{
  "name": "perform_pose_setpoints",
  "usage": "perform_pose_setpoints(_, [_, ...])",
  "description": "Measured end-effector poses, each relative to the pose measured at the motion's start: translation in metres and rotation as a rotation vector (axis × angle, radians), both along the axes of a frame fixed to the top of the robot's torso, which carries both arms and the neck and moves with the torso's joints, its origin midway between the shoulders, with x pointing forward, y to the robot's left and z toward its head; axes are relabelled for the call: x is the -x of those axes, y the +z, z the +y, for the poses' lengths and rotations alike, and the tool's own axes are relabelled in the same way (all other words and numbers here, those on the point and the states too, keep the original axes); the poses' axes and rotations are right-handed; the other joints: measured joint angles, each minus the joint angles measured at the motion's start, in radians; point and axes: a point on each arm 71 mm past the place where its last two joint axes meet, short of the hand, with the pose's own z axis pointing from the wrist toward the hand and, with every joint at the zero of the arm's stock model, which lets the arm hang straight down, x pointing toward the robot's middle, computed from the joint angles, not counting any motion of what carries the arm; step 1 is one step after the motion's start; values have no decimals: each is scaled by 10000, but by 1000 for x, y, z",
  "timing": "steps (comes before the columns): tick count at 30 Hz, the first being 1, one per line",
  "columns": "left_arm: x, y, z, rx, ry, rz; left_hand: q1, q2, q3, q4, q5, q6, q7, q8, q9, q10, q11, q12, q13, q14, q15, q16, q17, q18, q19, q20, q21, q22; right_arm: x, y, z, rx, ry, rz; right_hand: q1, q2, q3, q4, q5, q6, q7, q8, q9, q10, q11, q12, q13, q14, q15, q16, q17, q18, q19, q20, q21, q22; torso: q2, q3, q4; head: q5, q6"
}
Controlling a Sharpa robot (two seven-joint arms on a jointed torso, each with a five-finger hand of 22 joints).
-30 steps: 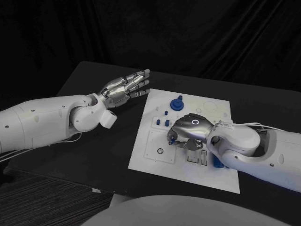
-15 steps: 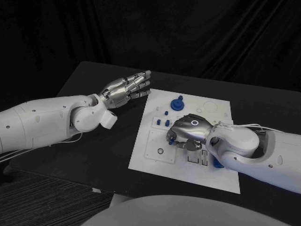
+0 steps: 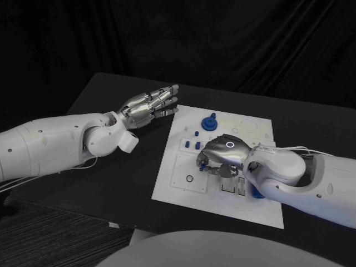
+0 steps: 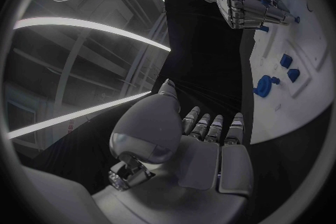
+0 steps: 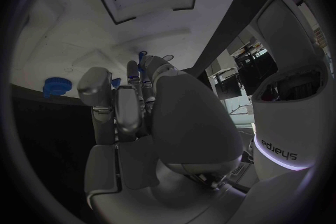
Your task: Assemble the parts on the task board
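Your right hand is curled down over the middle of the task board; it seems to hold a small blue part. The round blue part sits at its 11 o'clock, nearer it. Your left hand hangs flat, fingers spread, holding nothing.

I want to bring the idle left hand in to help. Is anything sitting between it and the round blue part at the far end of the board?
Nothing visible. The left hand hovers open over bare table, and only the board's white surface separates it from the round blue part.
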Motion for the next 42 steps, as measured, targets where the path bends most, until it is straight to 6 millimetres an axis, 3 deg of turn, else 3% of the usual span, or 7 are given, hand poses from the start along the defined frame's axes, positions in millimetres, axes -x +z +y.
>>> perform_pose_setpoints(24, [1,-3,-1,-58,-102,164,0,0,0,0,0,1,71,0,0,0,0,0,0,1,0,0,5,0,-36,35,0,27,1,0,3,59,28,42,0,0,28,-28,-49,-15,-15,-49,-27,66,3,-1,14,0,0,-45,-61,0,0,0,-47,6,5,0,-6,11,0])
perform_pose_setpoints(42, [1,-4,-2,-112,-157,246,40,40,0,0,0,0,71,-1,-1,0,0,0,-1,0,144,0,-3,0,-7,78,0,41,2,-2,6,116,84,110,0,0,28,-28,-68,-16,-16,-50,-42,106,-32,-1,22,0,0,-125,-133,-1,0,0,-103,4,-3,0,-5,32,0])
